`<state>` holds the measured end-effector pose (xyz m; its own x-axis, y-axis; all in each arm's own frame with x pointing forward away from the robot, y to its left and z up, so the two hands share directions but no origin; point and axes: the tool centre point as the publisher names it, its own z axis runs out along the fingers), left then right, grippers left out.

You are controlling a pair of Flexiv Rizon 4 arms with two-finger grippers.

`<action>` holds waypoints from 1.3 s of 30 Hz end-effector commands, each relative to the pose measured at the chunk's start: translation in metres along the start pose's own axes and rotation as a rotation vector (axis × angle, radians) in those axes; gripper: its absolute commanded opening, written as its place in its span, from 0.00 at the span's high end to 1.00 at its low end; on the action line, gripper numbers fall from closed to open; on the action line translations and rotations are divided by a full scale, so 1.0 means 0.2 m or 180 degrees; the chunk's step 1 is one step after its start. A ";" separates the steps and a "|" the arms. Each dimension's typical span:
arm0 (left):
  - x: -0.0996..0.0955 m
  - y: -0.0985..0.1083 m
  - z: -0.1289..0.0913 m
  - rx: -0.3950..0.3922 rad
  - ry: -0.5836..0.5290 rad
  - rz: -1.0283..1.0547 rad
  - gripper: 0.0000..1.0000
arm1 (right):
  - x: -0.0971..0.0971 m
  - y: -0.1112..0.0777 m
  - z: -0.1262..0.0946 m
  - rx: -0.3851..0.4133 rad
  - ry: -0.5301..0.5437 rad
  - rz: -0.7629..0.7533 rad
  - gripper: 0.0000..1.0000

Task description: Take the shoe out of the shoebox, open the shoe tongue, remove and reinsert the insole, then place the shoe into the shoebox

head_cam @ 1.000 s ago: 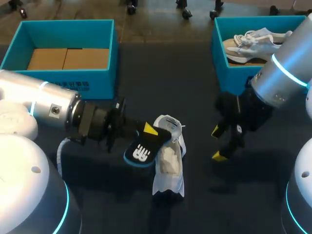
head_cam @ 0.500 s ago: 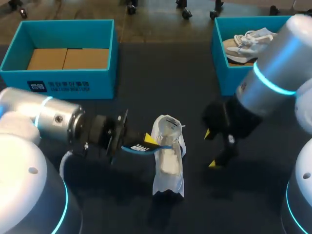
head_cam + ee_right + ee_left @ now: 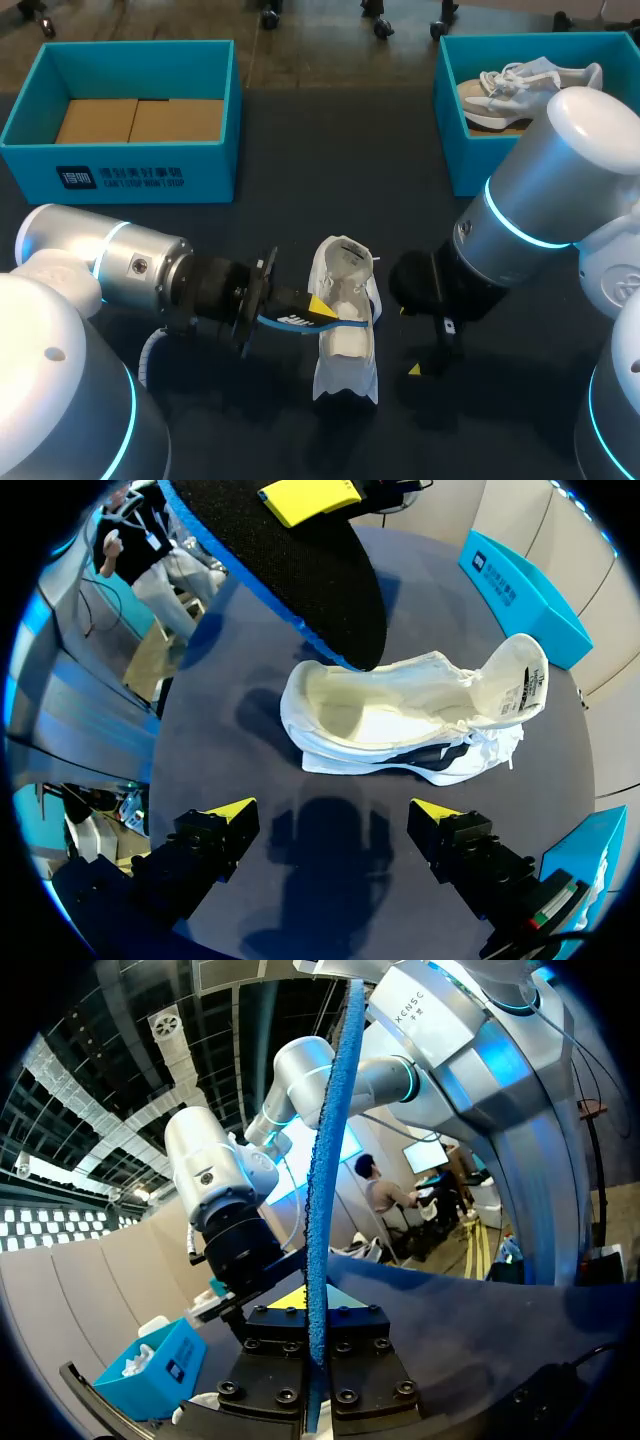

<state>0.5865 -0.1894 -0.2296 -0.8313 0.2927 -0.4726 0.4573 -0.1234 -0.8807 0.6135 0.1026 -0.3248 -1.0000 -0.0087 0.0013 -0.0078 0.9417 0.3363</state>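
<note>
In the head view, my left gripper (image 3: 318, 312) is clamped on the black, blue-edged insole (image 3: 298, 321), and the insole's free end reaches over the opening of the white shoe (image 3: 347, 340). The shoe stands on the dark bench (image 3: 330, 180) between my two arms. My right gripper (image 3: 409, 340) hangs just beside the shoe with its fingers spread and nothing in them. The left shoebox (image 3: 120, 172) shows its cardboard floor. The right shoebox (image 3: 452, 120) has a second shoe (image 3: 520, 85) in it.

In the left wrist view I see the insole (image 3: 325, 1200) edge-on, a thin blue strip rising from between my closed fingers.

In the right wrist view my fingers stand wide apart over bare bench. The shoe (image 3: 400, 715) lies ahead of them, its tongue pulled back, and the tip of the insole (image 3: 290, 570) is at the shoe's rim.
</note>
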 end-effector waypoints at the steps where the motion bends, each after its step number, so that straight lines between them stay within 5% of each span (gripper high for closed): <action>1: 0.02 0.01 0.02 -0.0003 -0.0035 0.0083 1.00 | -0.01 0.03 0.03 0.0061 -0.0005 -0.0018 0.00; 9: 0.07 0.07 0.04 0.0143 -0.0032 0.0206 1.00 | -0.09 0.06 0.16 -0.0051 0.0035 0.0141 0.00; 39: 0.10 0.14 0.10 0.0111 -0.0130 0.0657 1.00 | -0.14 0.01 0.23 -0.0268 0.0119 0.0430 0.00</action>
<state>0.5764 -0.2066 -0.2613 -0.7361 0.2318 -0.6360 0.6040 -0.1994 -0.7717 0.6419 0.1201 -0.3683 -0.9909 0.1017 0.0877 0.1289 0.9038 0.4081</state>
